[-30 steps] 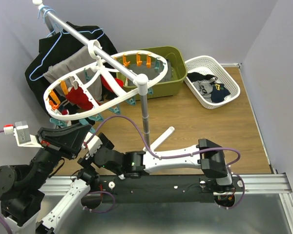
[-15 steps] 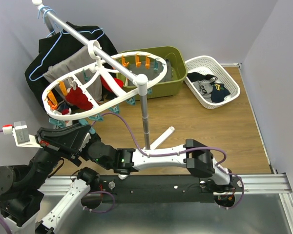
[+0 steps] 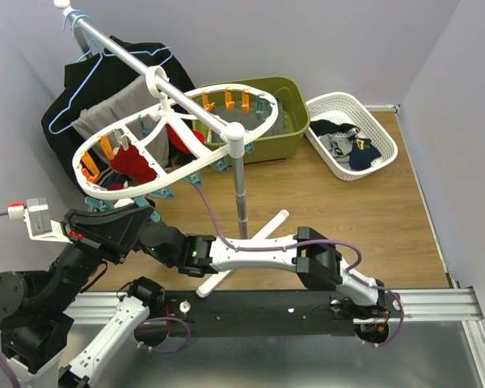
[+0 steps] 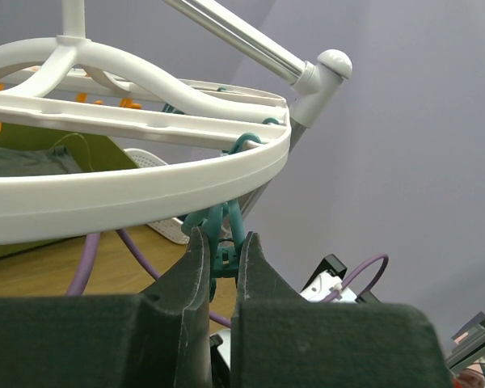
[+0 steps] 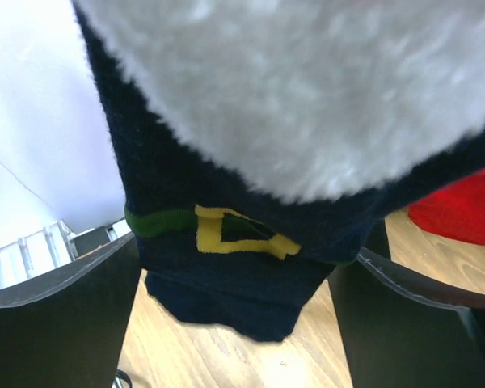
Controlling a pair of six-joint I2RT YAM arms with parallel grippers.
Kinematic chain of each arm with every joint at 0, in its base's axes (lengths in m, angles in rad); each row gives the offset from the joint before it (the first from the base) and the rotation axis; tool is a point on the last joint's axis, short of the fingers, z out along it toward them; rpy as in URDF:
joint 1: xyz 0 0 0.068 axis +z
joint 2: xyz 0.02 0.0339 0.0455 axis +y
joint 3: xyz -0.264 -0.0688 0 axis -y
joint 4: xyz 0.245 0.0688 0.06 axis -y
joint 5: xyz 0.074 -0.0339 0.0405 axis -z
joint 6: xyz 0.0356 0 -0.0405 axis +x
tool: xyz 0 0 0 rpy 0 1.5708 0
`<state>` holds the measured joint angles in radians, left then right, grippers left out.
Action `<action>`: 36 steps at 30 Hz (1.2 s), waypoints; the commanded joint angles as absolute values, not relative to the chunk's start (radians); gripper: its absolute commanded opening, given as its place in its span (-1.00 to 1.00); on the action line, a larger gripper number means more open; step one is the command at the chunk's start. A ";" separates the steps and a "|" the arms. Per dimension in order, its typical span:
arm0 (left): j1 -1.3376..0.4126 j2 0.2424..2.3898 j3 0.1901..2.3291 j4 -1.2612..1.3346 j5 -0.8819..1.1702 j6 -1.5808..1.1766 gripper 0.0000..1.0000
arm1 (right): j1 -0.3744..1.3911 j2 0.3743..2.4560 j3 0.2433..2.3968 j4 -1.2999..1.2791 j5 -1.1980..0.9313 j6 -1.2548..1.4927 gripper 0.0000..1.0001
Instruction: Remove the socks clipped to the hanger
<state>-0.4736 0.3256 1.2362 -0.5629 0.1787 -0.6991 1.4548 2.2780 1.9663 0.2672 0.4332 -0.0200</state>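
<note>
The white oval hanger hangs from the rack rail, ringed with orange and teal pegs. A red sock hangs inside it. My left gripper sits just under the hanger rim, shut on a teal peg. In the top view it is below the hanger's near edge. My right gripper is open, its fingers on either side of a dark navy sock with a yellow mark. A fluffy pale grey sock hangs above it, and a red sock is at the right.
A green bin and a white basket holding socks stand at the back on the wooden floor. A black garment and a light-blue wire hanger hang on the rail. The rack's upright pole stands mid-scene.
My right arm has stretched further left, its gripper now under the hanger's near-left edge beside my left wrist. The hanger has swung slightly. My left arm has barely moved.
</note>
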 commanded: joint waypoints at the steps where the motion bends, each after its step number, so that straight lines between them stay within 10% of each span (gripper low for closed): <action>1: -0.476 0.331 1.244 -0.515 0.232 -0.699 -1.00 | 1.457 2.278 1.982 0.261 0.416 -0.017 0.71; 7: -0.476 0.324 1.232 -0.512 0.229 -0.695 -1.00 | 1.457 2.218 1.892 0.279 0.377 -0.003 -0.52; 10: -0.474 0.321 1.239 -0.526 0.222 -0.671 -0.85 | 1.457 2.178 1.849 0.276 0.356 0.040 -0.80; 15: -0.474 0.305 1.284 -0.601 0.112 -0.609 0.07 | 1.457 2.117 1.789 0.258 0.305 0.066 -0.89; 36: -0.480 0.388 1.439 -1.040 -0.408 -0.756 -0.20 | 1.457 1.885 1.506 0.215 0.097 0.158 -0.99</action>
<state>-0.4736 0.3466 1.4715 -0.9382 -0.3103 -0.6548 1.4540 1.9636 1.5623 0.2272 0.1688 0.1337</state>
